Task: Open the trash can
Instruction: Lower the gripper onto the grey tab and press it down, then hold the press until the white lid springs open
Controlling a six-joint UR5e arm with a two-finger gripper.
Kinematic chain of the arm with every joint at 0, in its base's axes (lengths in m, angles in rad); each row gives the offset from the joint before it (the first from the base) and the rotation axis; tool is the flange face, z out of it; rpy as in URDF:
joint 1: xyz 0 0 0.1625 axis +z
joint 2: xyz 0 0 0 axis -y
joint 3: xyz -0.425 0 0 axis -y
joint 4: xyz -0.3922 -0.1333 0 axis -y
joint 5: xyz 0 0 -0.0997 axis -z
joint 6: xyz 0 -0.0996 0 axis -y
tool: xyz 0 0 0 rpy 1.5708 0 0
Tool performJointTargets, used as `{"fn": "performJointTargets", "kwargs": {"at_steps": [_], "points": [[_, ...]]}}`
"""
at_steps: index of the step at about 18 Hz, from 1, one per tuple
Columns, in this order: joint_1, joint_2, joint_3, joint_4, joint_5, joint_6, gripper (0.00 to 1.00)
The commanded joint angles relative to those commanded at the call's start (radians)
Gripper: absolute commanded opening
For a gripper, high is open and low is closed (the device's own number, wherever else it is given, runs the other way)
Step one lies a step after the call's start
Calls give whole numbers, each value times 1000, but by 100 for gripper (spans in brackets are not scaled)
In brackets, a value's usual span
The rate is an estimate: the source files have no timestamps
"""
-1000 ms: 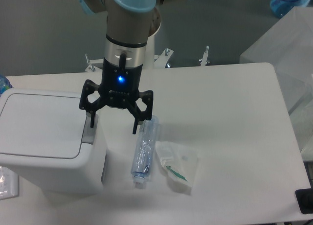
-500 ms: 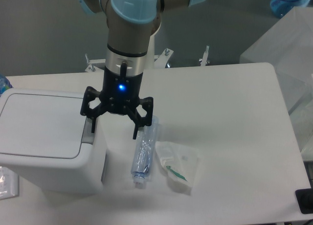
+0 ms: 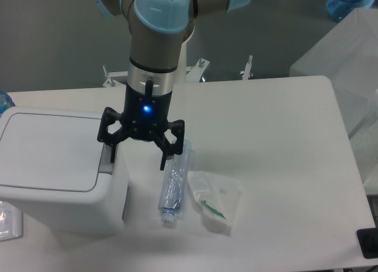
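The trash can [image 3: 56, 171] is a boxy white bin at the left of the table, its flat white lid [image 3: 50, 149] closed. A grey push tab [image 3: 106, 161] sits at the lid's right edge. My gripper [image 3: 137, 161] hangs open over the bin's right side, pointing down. Its left finger [image 3: 111, 152] is on or just above the grey tab; I cannot tell if it touches. Its right finger [image 3: 163, 158] hangs past the bin's edge, above the table by the bottle. The gripper holds nothing.
A clear plastic bottle [image 3: 175, 181] lies on the table right of the bin. A crumpled clear bag with a green item [image 3: 214, 198] lies beside it. A blue-capped item [image 3: 3, 100] shows at the left edge. Translucent plastic sheeting [image 3: 345, 53] is at the right.
The gripper has dropped slightly, bringing its left finger down at the grey tab. The lid stays closed.
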Motion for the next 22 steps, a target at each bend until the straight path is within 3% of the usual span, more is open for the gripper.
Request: {"fn": "performJointTargets", "kwargs": {"at_steps": [3,22], "points": [[-5,0,-11,22,0,0,100],[-5,-8,-12,28,3,2,100]]}}
